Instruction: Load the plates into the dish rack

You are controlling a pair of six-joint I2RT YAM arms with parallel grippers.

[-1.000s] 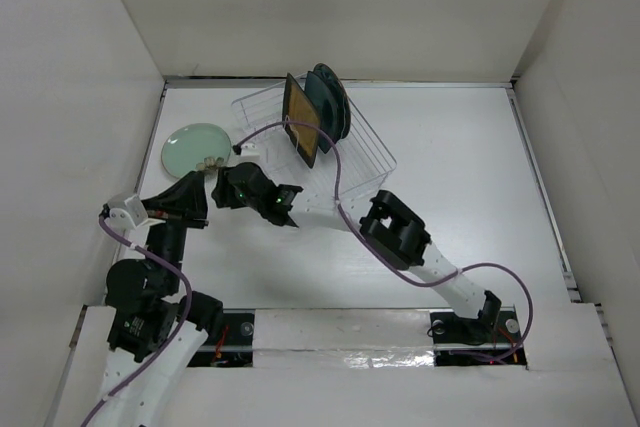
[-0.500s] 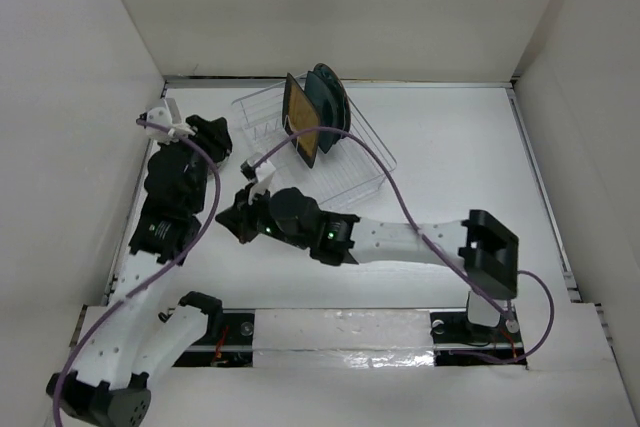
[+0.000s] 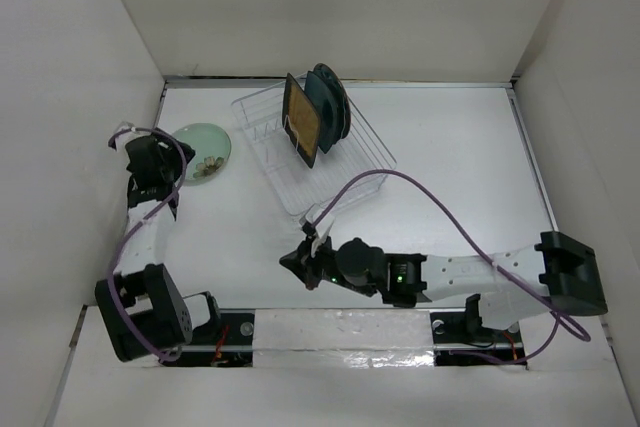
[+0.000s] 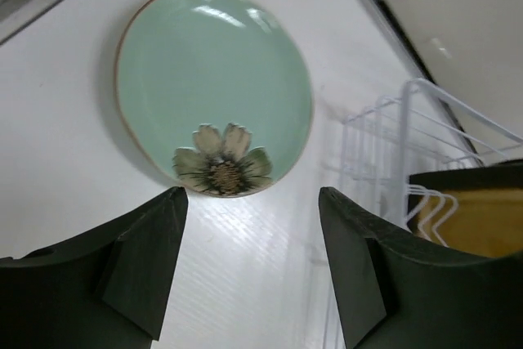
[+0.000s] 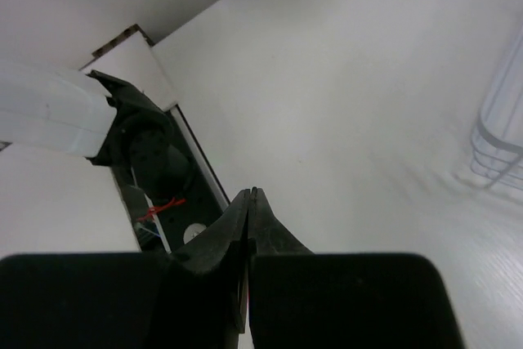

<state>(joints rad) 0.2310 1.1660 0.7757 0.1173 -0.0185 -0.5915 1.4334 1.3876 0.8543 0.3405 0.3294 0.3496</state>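
A round pale mint plate [image 3: 203, 145] with a flower print [image 4: 222, 165] lies flat on the table at the left. My left gripper [image 3: 166, 163] hovers just at its left edge, open wide [image 4: 252, 202], nothing between the fingers [image 4: 147, 259]. The clear dish rack [image 3: 345, 162] stands at the back centre. A square mustard-yellow plate [image 3: 302, 132] and dark teal plates [image 3: 330, 102] stand upright in it. My right gripper [image 3: 300, 260] is raised near the table's front, jaws pressed together and empty [image 5: 249, 195].
White walls close in the table on three sides. The right arm [image 3: 470, 275] lies stretched along the front edge. The left arm's base mount [image 5: 143, 149] and its rail sit beside the right gripper. A rack corner [image 5: 502, 124] shows at the right.
The left gripper has opened wide and pulled back left of the mint plate, which shows uncovered again. The right arm has drawn back toward the front edge with its gripper shut.
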